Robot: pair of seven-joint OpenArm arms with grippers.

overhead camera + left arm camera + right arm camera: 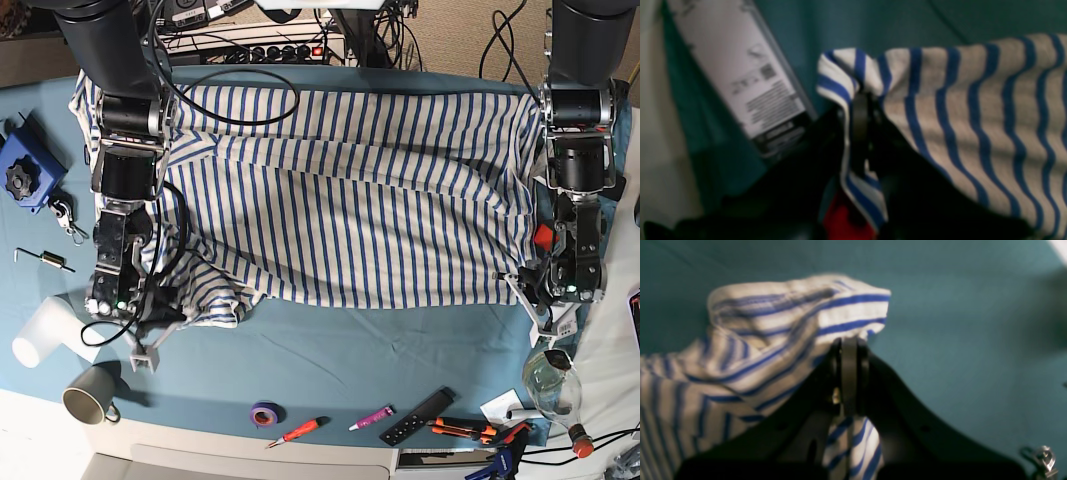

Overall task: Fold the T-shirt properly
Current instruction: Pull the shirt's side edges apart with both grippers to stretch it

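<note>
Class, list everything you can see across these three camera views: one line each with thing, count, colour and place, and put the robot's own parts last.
T-shirt: one, white with blue stripes, spread across the table.
Table: one, teal-covered, under everything.
Mug: one, beige, front left corner.
Paper cup: one, white, on its side by the mug.
Tape roll: one, purple, front edge.
Screwdriver: one, red-handled, beside the tape.
Remote: one, black, front right.
Blue block: one, far left.
Left pincer: black, shut on a T-shirt corner.
Right pincer: black, shut on a T-shirt corner.
</note>
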